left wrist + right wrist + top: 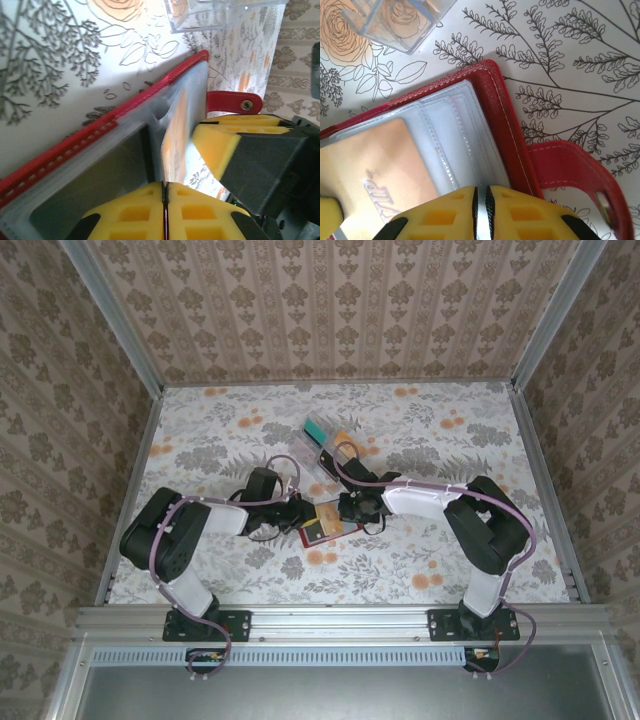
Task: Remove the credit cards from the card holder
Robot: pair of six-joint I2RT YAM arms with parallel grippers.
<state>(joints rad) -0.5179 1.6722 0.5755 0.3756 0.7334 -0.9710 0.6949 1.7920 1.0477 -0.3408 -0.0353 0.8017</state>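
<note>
On the flowered table (450,550), the left arm (190,530) and right arm (470,515) meet nose to nose at centre, just short of the clear rack (320,445). Between them lies the open red card holder (495,115), flat on the cloth with its snap tab (570,165) sticking out to one side.

A card (380,165), tan in this light, lies partly out of the clear sleeves. Its long axis runs front to back, across the holder.

The left gripper (165,192) has its yellow pads closing on what looks like that card's near edge. The right gripper (481,195) is opening at the holder's sleeve edge by the tab end, apparently letting it go.

The left arm is therefore the one placed to draw the card out. The pull looks set to run across the card's length, away from the right gripper.
</note>
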